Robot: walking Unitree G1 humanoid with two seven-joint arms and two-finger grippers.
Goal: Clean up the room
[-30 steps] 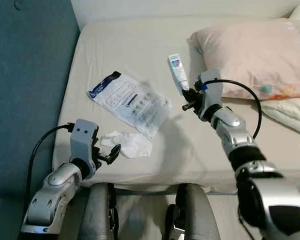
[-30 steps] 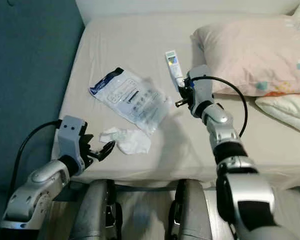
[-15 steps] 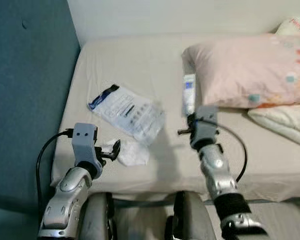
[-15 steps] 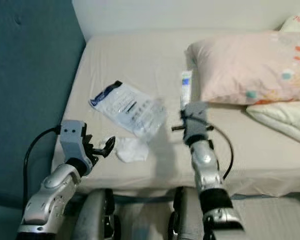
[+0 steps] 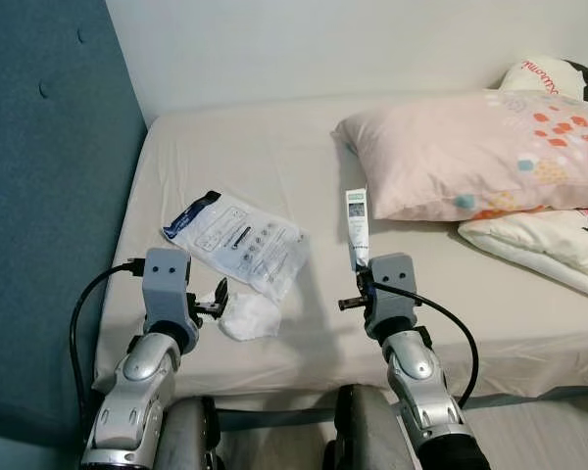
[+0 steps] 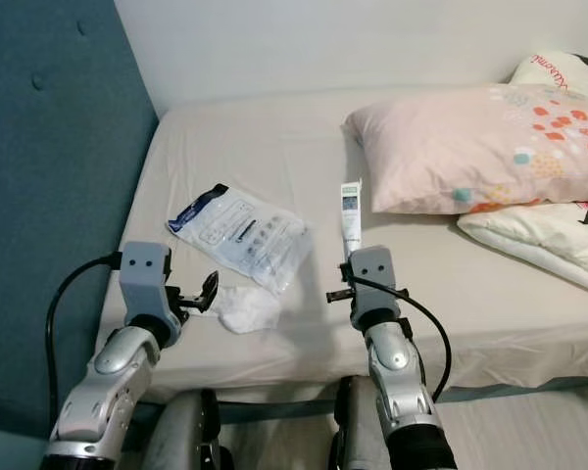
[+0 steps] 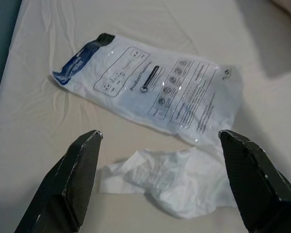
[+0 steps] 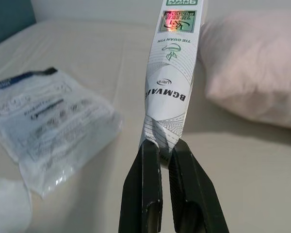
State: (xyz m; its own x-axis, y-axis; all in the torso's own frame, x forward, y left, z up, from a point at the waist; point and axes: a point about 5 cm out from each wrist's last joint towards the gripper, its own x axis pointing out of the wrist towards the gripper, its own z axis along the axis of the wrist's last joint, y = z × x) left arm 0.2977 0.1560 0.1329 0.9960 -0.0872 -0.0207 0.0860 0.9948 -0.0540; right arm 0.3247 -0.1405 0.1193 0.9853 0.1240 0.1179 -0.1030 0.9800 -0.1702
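Two end effectors reach out over the near edge of the bed point(image 5: 441, 284), which wears a plain beige sheet. The left end effector point(image 7: 160, 182) has its black fingers spread wide apart with nothing between them; it hovers just short of a crumpled white tissue point(image 5: 247, 315) lying close to the mattress edge, the tissue framed between the two fingers in the left wrist view. The right end effector point(image 8: 168, 149) has its fingers pinched together on the lower end of a narrow white packet point(image 5: 357, 226) printed with green and grey lettering, holding it upright so that it rises clear of the sheet.

Just beyond the tissue, and touching or nearly touching its far side, lies a flat white plastic pouch point(image 5: 237, 238) with a dark blue end and small printed icons, set at an angle on the sheet. To the right of the held packet, further up the bed, rests a pink pillow point(image 5: 470, 152) dotted with small coloured shapes. A folded white quilt point(image 5: 544, 245) lies beside it on the right, partly under the pillow's lower edge. A teal padded headboard point(image 5: 49, 196) runs along the robot's left, and a pale wall point(image 5: 304, 44) closes off the far end of the bed.
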